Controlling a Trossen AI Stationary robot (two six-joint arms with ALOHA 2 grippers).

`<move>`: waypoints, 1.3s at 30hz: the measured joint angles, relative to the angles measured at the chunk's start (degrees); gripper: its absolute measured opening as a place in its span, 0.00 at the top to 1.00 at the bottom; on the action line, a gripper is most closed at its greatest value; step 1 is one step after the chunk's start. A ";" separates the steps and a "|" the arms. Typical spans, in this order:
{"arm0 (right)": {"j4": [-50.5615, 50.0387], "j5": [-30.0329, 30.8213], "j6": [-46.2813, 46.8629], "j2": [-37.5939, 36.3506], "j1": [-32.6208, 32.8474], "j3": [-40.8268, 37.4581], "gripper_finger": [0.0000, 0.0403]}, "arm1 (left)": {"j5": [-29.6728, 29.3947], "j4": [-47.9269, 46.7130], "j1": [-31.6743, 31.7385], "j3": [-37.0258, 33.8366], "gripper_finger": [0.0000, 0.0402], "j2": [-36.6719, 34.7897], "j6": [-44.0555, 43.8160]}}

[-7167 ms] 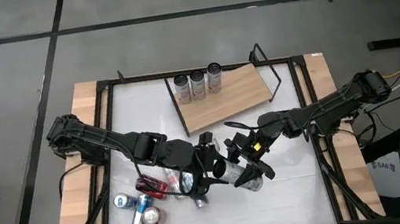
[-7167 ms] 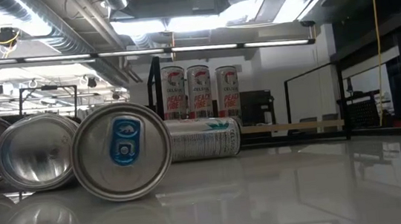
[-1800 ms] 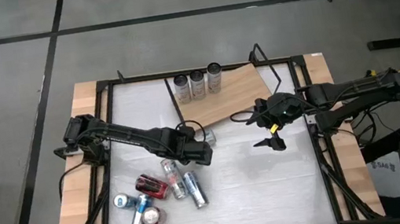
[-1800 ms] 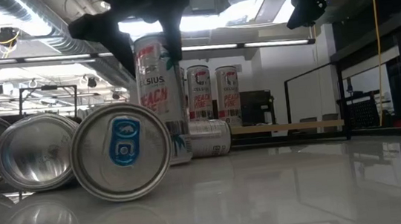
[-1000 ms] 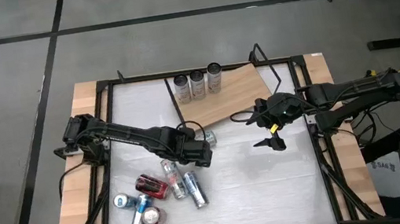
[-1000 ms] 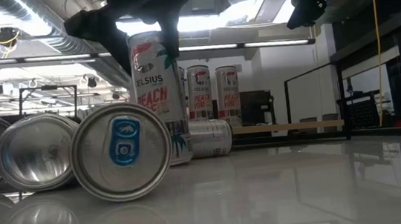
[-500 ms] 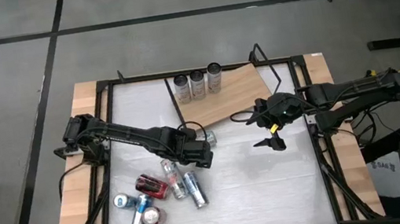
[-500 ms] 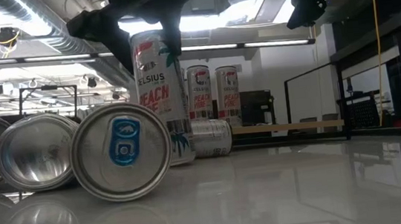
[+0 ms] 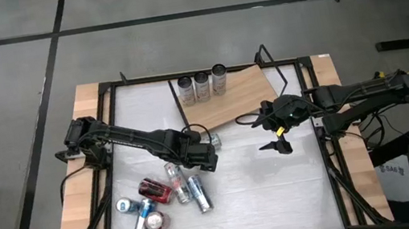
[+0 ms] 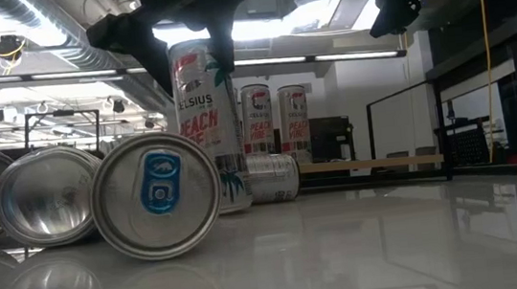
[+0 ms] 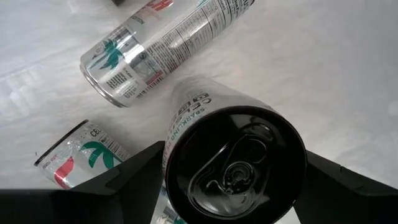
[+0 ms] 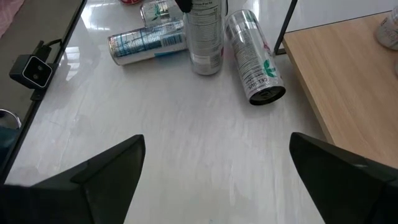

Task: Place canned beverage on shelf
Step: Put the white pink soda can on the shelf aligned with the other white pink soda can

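Note:
A silver beverage can (image 10: 208,121) stands nearly upright near the table's middle, and my left gripper (image 9: 199,154) is shut on its upper end. In the left wrist view I look down on the can's dark top (image 11: 236,168) between my two fingers. The shelf (image 9: 230,98), a light wooden board in a black wire frame, lies at the far middle with three upright cans (image 9: 202,85) along its far left edge. My right gripper (image 9: 276,133) hangs open above the table beside the shelf's near right corner, with nothing between its fingers (image 12: 106,168). My left gripper pinches the can's upper wall (image 11: 171,146) just under the top rim, one finger (image 11: 127,179) on each side. The fingers come from above, slanting down. The can stays top up and slightly tilted. Its base (image 12: 205,68) is at table level; whether it rests there I cannot tell.
Several cans lie in a heap (image 9: 156,199) at the near left of the table. One more lies on its side (image 12: 255,59) by the shelf's near left corner, close to the held can. White tabletop (image 9: 280,184) lies open on the near right.

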 joint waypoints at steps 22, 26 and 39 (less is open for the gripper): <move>0.26 -0.05 0.00 0.00 -0.01 0.00 0.02 | 0.79 2.46 0.00 -0.04 0.07 0.09 0.05; 2.93 -0.11 0.00 -0.02 0.01 0.00 0.02 | 1.09 2.98 -0.02 -0.04 0.07 -0.40 0.60; 13.65 -1.66 0.69 1.50 0.01 -0.02 0.02 | -1.80 4.44 0.42 -0.04 0.08 -7.99 8.19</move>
